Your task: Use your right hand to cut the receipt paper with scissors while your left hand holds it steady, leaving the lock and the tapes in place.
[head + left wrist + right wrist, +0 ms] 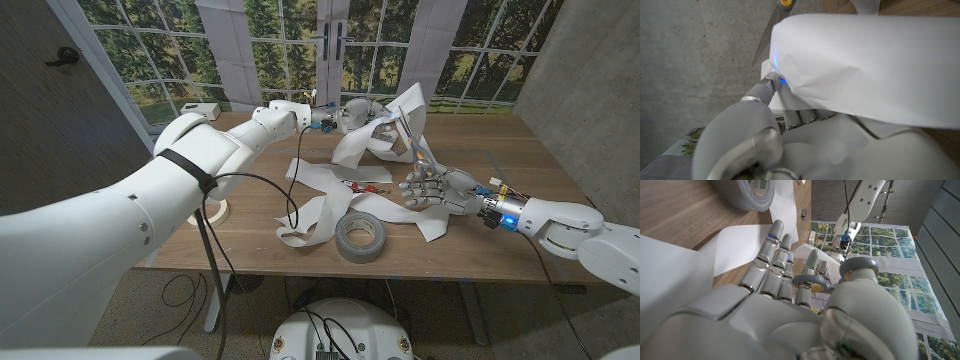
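The white receipt paper (318, 178) winds in a long strip over the middle of the table. My left hand (352, 116) grips a lifted stretch of it (865, 65) at the far middle and holds it above the wood. My right hand (436, 188) stands to the right of the strip and holds the scissors (414, 146), a yellow-lined handle loop (807, 282) around a finger. The blades point up at the raised paper, and one blade (771, 27) lies close to my left hand (760, 142). A small red and dark object (354, 186), possibly the lock, lies on the strip.
A grey duct tape roll (360, 237) sits near the front edge, close to my right hand (790, 305), and its side (751, 191) lies just past the fingers. A beige tape ring (214, 211) lies at the left edge under my left arm. A black cable (290, 200) loops over the paper.
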You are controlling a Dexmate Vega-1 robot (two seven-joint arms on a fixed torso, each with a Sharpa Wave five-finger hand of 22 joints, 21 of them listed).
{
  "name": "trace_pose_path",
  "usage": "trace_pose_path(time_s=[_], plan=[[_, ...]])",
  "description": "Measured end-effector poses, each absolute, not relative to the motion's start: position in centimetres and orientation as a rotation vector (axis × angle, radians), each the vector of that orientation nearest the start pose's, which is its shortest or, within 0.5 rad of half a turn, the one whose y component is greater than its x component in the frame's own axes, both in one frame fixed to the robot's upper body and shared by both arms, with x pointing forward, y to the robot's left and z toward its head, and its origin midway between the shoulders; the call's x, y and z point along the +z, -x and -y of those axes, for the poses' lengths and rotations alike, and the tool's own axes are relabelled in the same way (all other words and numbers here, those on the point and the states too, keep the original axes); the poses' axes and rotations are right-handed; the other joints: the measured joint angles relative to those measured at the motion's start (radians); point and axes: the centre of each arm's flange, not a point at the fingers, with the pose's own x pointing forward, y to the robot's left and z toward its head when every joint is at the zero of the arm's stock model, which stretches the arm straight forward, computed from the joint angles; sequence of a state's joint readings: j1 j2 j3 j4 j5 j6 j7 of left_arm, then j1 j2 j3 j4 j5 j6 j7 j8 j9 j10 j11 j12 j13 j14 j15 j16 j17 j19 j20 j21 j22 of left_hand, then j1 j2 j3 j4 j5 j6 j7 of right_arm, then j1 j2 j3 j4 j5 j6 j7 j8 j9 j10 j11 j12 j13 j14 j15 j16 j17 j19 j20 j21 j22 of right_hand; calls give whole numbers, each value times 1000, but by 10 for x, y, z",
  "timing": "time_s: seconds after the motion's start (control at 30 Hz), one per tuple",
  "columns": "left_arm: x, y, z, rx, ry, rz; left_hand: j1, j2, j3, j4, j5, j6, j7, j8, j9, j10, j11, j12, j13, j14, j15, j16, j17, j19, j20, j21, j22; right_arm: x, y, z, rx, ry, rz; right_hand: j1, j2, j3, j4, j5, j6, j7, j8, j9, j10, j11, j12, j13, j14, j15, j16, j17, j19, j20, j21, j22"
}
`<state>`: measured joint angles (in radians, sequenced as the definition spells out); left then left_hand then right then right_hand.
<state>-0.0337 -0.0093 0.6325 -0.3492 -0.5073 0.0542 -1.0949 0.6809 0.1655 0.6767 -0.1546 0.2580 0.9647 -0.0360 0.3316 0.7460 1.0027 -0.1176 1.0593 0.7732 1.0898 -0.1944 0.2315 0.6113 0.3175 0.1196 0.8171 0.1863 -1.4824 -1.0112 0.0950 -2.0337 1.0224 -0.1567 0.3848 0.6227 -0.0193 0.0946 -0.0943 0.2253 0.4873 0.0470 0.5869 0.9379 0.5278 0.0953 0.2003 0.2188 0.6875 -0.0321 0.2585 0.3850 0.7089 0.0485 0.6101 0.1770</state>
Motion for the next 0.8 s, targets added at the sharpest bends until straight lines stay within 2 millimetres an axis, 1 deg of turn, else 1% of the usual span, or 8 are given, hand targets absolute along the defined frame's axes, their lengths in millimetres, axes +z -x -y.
trace_pose_path(time_s=[0.03, 0.17, 0.4, 0.47, 0.8], plan=[[129, -675, -31, -1278, -275, 177, 1, 1, 0, 0, 0, 0, 0, 0, 0, 0, 0, 0, 0, 0, 0, 0, 2, 0, 0, 0, 0, -51, -473, 310, 721, 103, 244, 0, 0, 0, 0, 0, 0, 0, -3, 0, 0, 0, 0, 0, 0, 0, 0, 0, 0, 0, 0, 0], [128, -674, -30, -1278, -285, 174, 3, 3, 0, 0, 0, 0, 0, 0, 0, -6, -6, 0, 0, 0, 0, 0, 1, 0, 0, 0, 0, -49, -473, 311, 718, 107, 244, 0, 0, 0, 0, 0, 0, 0, -3, 0, -1, 1, 0, 0, 0, 0, 0, -5, 0, 0, -4, 0], [127, -675, -29, -1276, -301, 168, 4, 4, 3, -3, 0, 0, 0, 0, 1, -6, -6, 6, -3, 0, 0, -7, 3, 0, 0, 0, 0, -48, -474, 313, 715, 111, 241, 0, 0, 0, 0, 0, 0, 0, -3, 5, -1, 1, 0, 0, 0, 0, 0, -5, 0, 0, -4, 1], [126, -675, -29, -1276, -304, 168, 4, 4, 3, -3, -7, 0, 0, 0, 1, -6, -6, 6, -4, 0, 0, -7, 3, 0, 0, 0, 0, -47, -474, 313, 715, 112, 240, 0, 0, 0, 0, 0, 0, 0, -3, 5, -1, 1, 0, 0, 0, 0, 0, -5, 0, 0, -4, 2], [127, -673, -25, -1278, -328, 163, 4, 3, 3, -3, -7, 0, 0, 0, 4, -6, -6, 10, -9, 0, 0, -7, 3, 0, 0, 0, 0, -50, -476, 312, 724, 116, 224, 0, 0, 0, 0, 0, 0, 0, -3, 5, -2, 2, 0, 0, 0, 0, 0, -5, 0, 0, -8, 2]])
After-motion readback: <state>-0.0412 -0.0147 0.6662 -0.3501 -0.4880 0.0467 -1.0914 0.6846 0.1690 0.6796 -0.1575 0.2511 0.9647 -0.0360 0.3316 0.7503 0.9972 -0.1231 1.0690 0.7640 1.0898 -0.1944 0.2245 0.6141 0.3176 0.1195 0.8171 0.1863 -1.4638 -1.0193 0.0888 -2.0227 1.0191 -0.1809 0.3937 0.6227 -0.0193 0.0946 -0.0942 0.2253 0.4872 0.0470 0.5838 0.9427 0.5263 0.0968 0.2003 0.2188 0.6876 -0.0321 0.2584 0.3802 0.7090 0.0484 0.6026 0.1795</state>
